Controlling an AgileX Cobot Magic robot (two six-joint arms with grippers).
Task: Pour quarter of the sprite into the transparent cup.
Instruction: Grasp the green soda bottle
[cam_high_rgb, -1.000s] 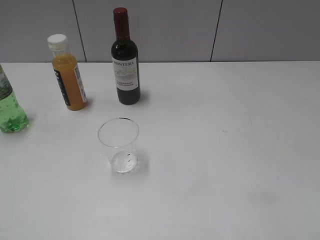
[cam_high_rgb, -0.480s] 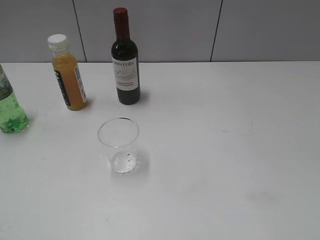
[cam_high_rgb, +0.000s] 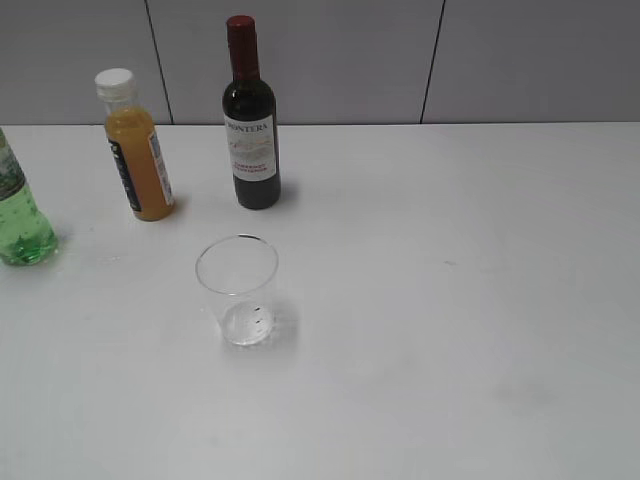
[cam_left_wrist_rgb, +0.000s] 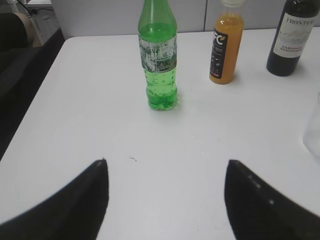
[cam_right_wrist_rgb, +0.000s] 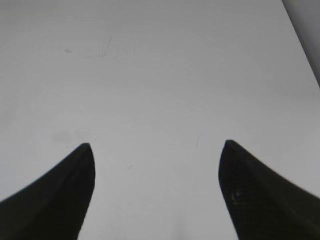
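The sprite is a green see-through bottle standing at the far left edge of the exterior view, cut off by the frame. It also stands upright in the left wrist view, with no cap visible on its neck. The transparent cup stands empty in the middle of the table; only its edge shows in the left wrist view. My left gripper is open and empty, well short of the sprite. My right gripper is open and empty over bare table. Neither gripper shows in the exterior view.
An orange juice bottle with a white cap and a dark wine bottle with a red top stand behind the cup, near the grey wall. Both also show in the left wrist view, right of the sprite. The table's left edge lies left of the sprite.
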